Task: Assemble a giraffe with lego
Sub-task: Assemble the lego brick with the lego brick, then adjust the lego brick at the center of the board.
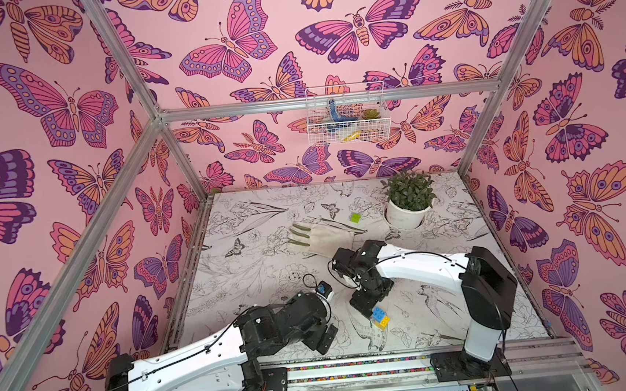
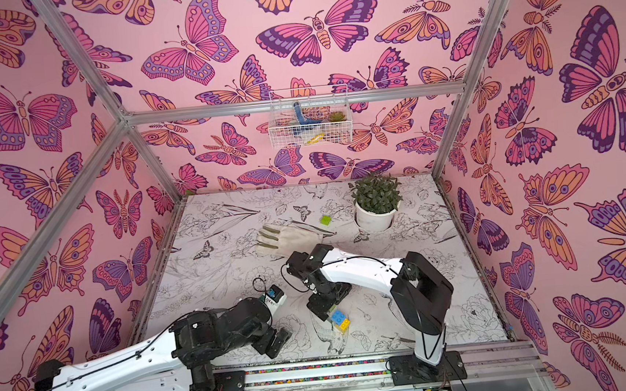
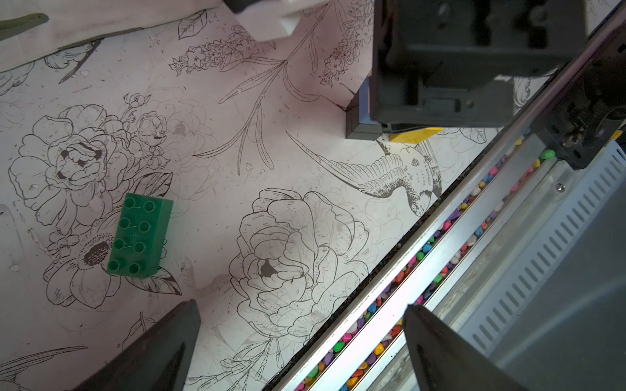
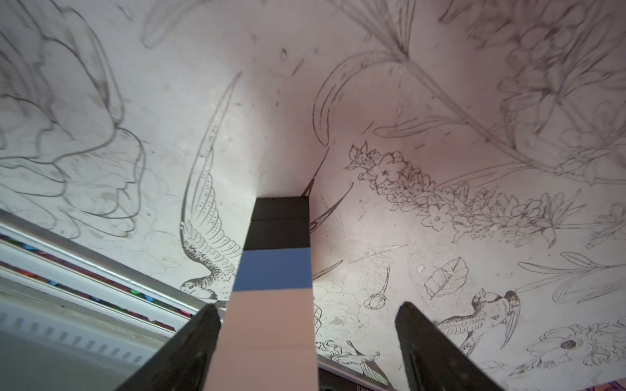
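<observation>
Fingers spread around the upright black, blue, pink and yellow plastic-brick giraffe, the right gripper should rise straight, brushing neither side; the left gripper gapes too.

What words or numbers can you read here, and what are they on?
No text reads clearly.
Pale marks on the dark part, right wrist view: too blurred.
Dark print on the left arm's white camera housing, in a top view: too small.
</observation>
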